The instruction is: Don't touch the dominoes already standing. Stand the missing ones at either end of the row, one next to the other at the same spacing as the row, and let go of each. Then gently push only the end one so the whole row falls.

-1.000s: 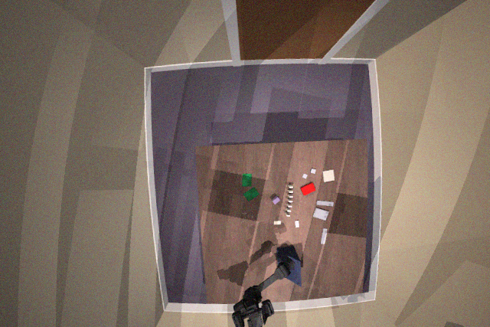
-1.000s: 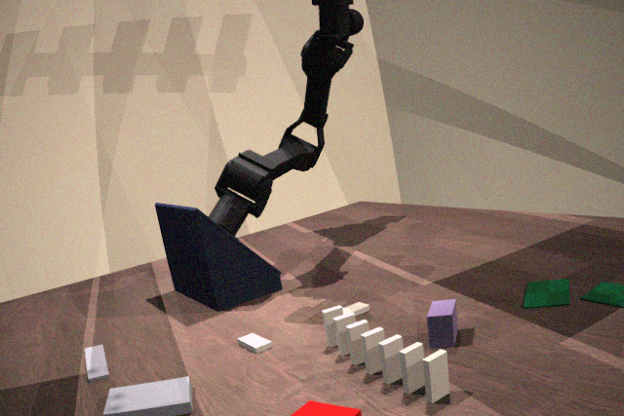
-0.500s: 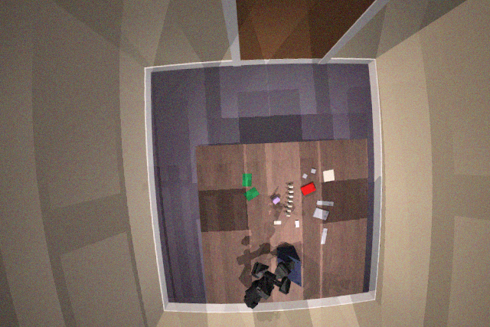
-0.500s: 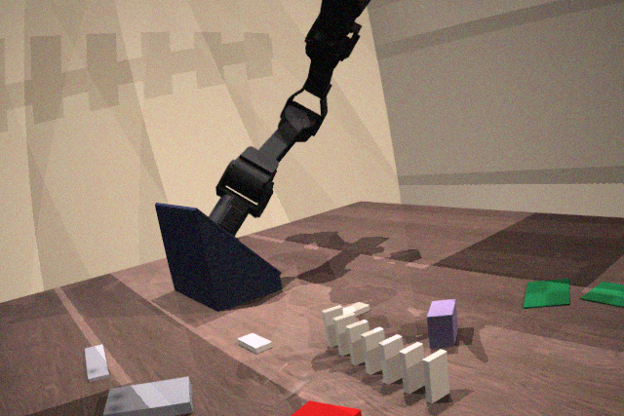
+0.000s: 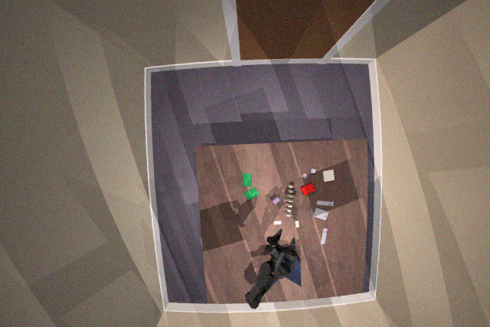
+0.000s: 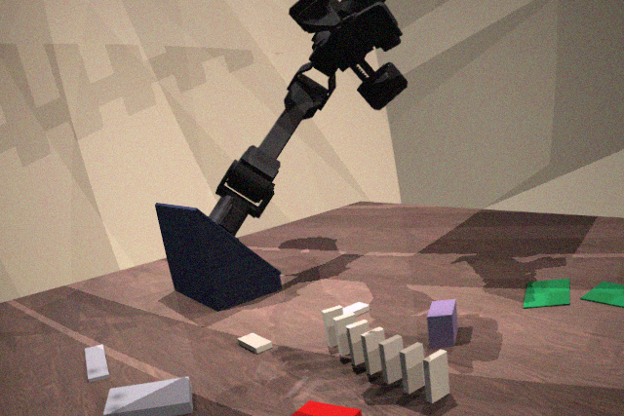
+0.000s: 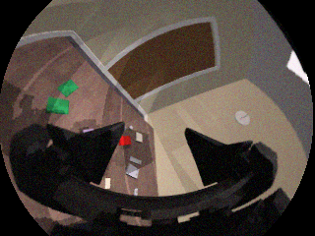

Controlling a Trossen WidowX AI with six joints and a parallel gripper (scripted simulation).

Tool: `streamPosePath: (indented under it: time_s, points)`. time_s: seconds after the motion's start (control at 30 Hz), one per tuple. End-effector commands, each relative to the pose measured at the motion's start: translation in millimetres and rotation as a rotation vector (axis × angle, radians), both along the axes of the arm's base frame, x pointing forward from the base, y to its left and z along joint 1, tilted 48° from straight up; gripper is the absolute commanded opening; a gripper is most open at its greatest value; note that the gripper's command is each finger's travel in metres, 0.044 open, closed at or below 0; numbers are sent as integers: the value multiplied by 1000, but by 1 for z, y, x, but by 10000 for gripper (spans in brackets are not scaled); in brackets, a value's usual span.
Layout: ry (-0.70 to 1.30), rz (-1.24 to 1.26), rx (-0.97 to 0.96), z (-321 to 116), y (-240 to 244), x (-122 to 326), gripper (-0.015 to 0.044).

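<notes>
Several cream dominoes stand upright in a spaced row (image 5: 289, 197) (image 6: 391, 359); the left finger hides it in the wrist view. Two loose dominoes lie flat near the row's end on the arm's side: a white one (image 5: 277, 222) (image 6: 355, 308), partly behind the row in the exterior view, and a cream one (image 5: 297, 223) (image 6: 254, 343) (image 7: 107, 183) on the other side of the row's line. My gripper (image 5: 286, 235) (image 6: 350, 47) (image 7: 156, 128) is wide open and empty, raised high above the table and away from the dominoes.
A purple block (image 5: 276, 199) (image 6: 442, 322) stands beside the row. A red block (image 5: 308, 188) (image 6: 328, 408) (image 7: 125, 141) lies on its other side. Grey pieces (image 5: 321, 214) (image 6: 148, 397) and a cream square (image 5: 328, 175) lie farther out. Two green pieces (image 5: 246, 179) (image 6: 547, 293) lie beyond the purple block.
</notes>
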State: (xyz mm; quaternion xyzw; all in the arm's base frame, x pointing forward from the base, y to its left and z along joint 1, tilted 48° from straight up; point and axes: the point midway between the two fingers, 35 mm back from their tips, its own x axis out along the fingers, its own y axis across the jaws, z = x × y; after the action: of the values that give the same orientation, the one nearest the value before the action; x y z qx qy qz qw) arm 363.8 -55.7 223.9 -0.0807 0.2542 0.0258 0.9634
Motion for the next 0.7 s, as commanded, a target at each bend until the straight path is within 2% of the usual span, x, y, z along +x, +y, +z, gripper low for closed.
streamPosePath:
  time_s: [0.0, 0.33, 0.6, 0.67]
  points:
    - [225, 389, -139, -66, 45, -12, 440]
    - [388, 1064, -203, -140, 112, -66, 440]
    - [308, 1596, -88, -165, 162, -122, 440]
    - [292, 1636, -71, -166, 166, -127, 440]
